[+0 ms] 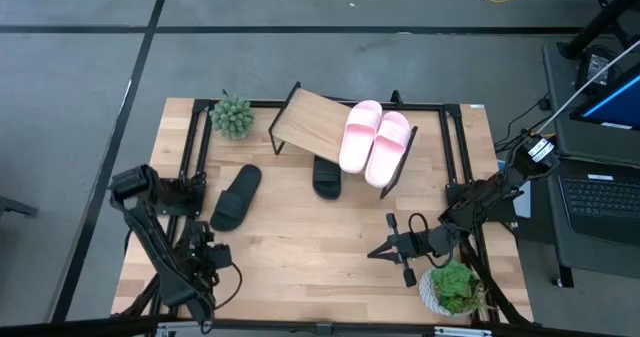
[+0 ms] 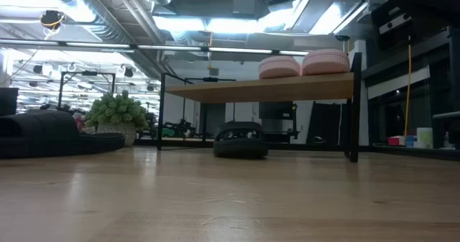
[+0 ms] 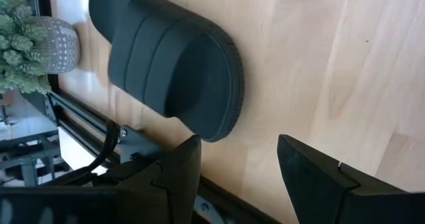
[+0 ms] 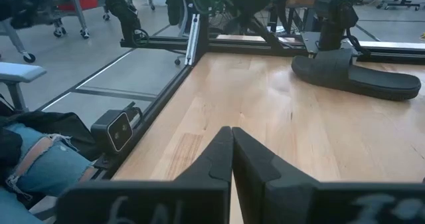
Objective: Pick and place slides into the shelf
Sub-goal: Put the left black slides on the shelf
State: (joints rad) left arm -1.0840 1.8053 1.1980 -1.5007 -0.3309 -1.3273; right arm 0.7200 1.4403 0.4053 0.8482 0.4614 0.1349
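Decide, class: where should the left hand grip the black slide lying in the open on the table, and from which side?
Grip the black slide across its wide strap, coming straight down from above. It lies flat, sole down, clear of the shelf, and the strap arches above the footbed, probably giving both fingers something to close on. The left hand is open nearby.

Two potted plants (image 1: 232, 116) (image 1: 447, 287) on the table (image 1: 300, 257), laptop (image 1: 600, 202) beside it
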